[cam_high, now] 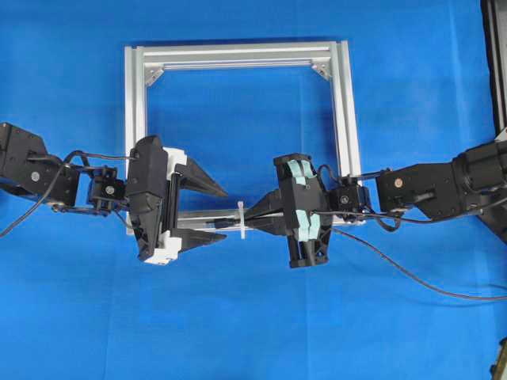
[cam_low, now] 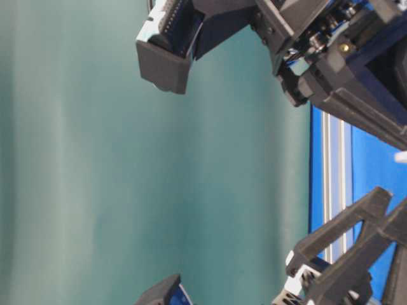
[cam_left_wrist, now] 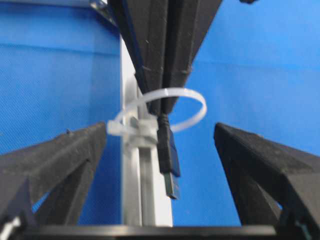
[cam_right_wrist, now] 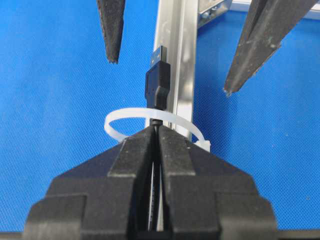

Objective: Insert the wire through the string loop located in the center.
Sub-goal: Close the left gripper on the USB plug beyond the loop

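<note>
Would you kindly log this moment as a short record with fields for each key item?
wire: plug already poking through the loop
string loop: white tie ring, mounted on the silver frame bar
right gripper: shut on the wire, just behind the plug
left gripper: open, fingers either side of the plug
table cover: blue cloth

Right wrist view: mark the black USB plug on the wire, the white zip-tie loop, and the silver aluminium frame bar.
black USB plug on the wire [cam_right_wrist: 156, 85], right wrist view, on the black plug housing.
white zip-tie loop [cam_right_wrist: 116, 120], right wrist view, on the band's left curve.
silver aluminium frame bar [cam_right_wrist: 176, 35], right wrist view, on the upper stretch.
</note>
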